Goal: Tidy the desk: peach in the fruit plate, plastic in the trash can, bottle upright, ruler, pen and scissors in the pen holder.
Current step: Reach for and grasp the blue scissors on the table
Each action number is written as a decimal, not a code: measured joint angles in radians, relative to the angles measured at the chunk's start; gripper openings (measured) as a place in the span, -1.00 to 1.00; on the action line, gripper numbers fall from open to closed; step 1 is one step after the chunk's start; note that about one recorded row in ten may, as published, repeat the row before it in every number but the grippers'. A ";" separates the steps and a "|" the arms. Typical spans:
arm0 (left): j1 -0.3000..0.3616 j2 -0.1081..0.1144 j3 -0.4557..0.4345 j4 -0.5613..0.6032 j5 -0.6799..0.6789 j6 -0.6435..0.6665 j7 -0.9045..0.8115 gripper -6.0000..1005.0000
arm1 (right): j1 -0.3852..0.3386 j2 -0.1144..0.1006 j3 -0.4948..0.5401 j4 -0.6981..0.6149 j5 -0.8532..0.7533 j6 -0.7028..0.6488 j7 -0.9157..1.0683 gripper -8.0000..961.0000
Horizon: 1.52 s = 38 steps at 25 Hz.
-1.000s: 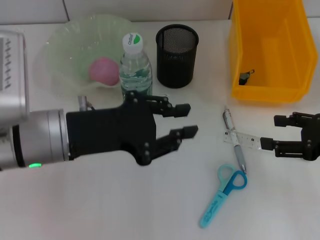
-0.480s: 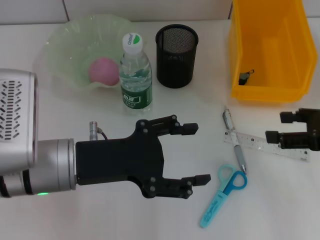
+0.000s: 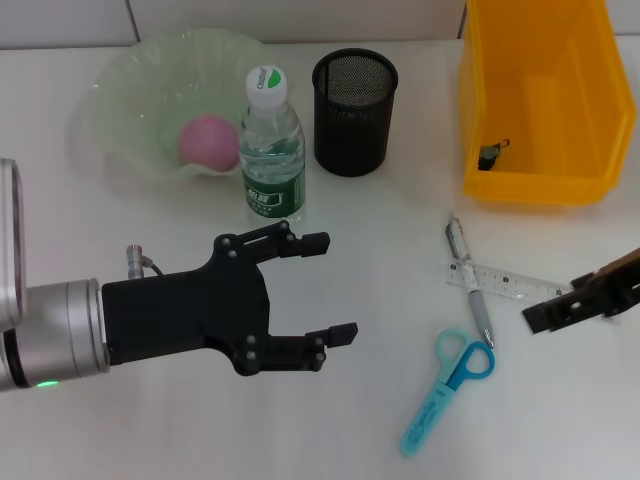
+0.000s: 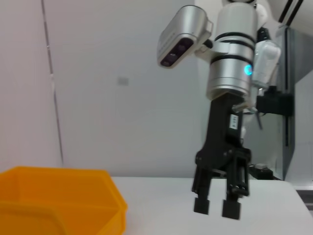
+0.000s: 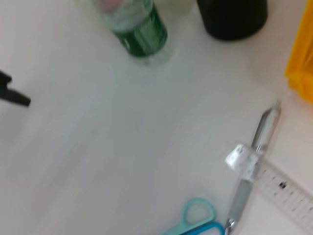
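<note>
Left gripper [image 3: 330,287] spread wide and empty, hovering over bare desk [image 3: 330,420] just in front of the bottle [image 3: 271,150], forearm reaching in level from the left edge of the head view. Right gripper [image 4: 216,207] low over the desk's right side, just beside the far end of the ruler [image 3: 510,284], fingers pointing straight down with a wide gap between the tips and nothing held, though seen only from afar in the left wrist view. Broad open white surface between the two arms and along the near edge. One bottle, upright, white cap on top, standing against the near rim of the fruit plate [image 3: 120,90]. One peach [image 3: 208,142] lying inside that plate. One pen holder [image 3: 354,98], just right of the bottle, apart from it. One trash can [image 3: 535,185] at the far right corner, with one small dark scrap on its floor, possibly the plastic [image 3: 491,153], too small to be sure. One pen [image 3: 470,283] lying flat on the desk in front of the can, with the ruler crossing over its middle. One pair of scissors [image 3: 444,390] lying nearer, finger loops just beside the pen's near tip, sheathed blade pointing toward the front edge.
</note>
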 joint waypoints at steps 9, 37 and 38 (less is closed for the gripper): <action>0.002 0.002 -0.075 -0.069 -0.001 0.034 0.068 0.71 | 0.070 0.006 -0.212 0.153 -0.070 0.132 0.200 0.70; -0.034 0.004 -0.149 -0.142 0.016 0.120 0.054 0.71 | 0.285 -0.006 -0.335 0.247 -0.156 -0.008 -1.436 0.69; -0.037 0.005 -0.150 -0.144 0.036 0.122 0.054 0.71 | 0.285 -0.006 -0.335 0.247 -0.156 -0.008 -1.436 0.69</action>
